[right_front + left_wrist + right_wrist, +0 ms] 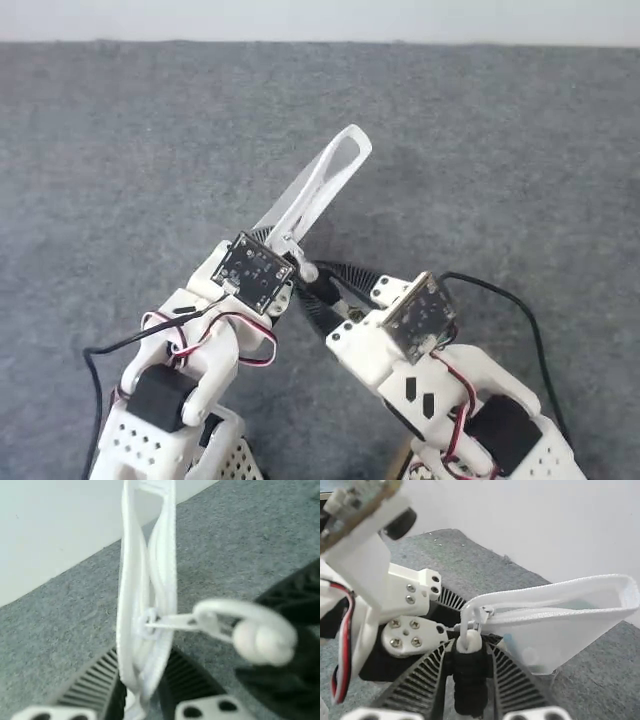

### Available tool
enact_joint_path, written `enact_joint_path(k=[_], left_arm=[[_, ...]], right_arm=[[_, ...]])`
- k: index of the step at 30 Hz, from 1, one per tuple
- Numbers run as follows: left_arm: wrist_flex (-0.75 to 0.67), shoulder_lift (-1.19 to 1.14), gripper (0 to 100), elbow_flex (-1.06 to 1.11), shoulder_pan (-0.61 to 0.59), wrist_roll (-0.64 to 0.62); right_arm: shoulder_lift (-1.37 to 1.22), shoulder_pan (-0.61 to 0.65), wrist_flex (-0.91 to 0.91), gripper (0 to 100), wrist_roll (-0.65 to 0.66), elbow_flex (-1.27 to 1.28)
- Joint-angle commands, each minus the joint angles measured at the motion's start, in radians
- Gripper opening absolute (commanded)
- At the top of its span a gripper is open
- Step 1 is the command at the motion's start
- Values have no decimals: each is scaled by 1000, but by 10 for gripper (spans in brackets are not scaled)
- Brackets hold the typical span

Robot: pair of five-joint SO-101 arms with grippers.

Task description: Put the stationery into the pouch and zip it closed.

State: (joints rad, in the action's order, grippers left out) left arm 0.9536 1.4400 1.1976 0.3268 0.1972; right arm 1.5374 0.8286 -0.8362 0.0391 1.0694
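A white see-through pouch (325, 185) is held up off the grey carpet, one end pointing away from the arms. My left gripper (283, 238) is shut on its near end; in the left wrist view its ribbed black fingers (95, 687) clamp the pouch (147, 570) edge-on. My right gripper (469, 650) is shut on the zipper pull (469, 630), a white loop with a bead (265, 640). The slider (482, 612) sits at the pouch's (560, 630) end, close to the left gripper. Faint shapes show through the pouch wall. Whether the far end is zipped I cannot tell.
Grey carpet (120, 150) covers the table up to a pale wall (320, 20) at the back. The two arms' bases stand close together at the near edge, with cables (520, 320) looping beside them. The left arm's white wrist (405, 625) is right beside my right gripper.
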Motion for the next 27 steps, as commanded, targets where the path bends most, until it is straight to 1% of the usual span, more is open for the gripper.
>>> enact_joint_path(k=[1,5,9,14,18,21,27], left_arm=[[26,21,11,-44,2,-12],[98,21,10,-87,2,-12],[110,21,9,-87,2,-11],[140,21,9,-90,2,-11],[140,21,9,-90,2,-11],[140,21,9,-85,2,18],[140,21,9,-84,2,21]], right_arm=[[15,-70,56,6,-57,-61],[7,-113,84,6,-81,-61],[7,-137,94,6,-101,-61],[5,-183,153,6,-170,-55],[5,-205,248,6,-175,0],[5,-205,314,6,-173,40],[5,-208,326,6,-169,41]])
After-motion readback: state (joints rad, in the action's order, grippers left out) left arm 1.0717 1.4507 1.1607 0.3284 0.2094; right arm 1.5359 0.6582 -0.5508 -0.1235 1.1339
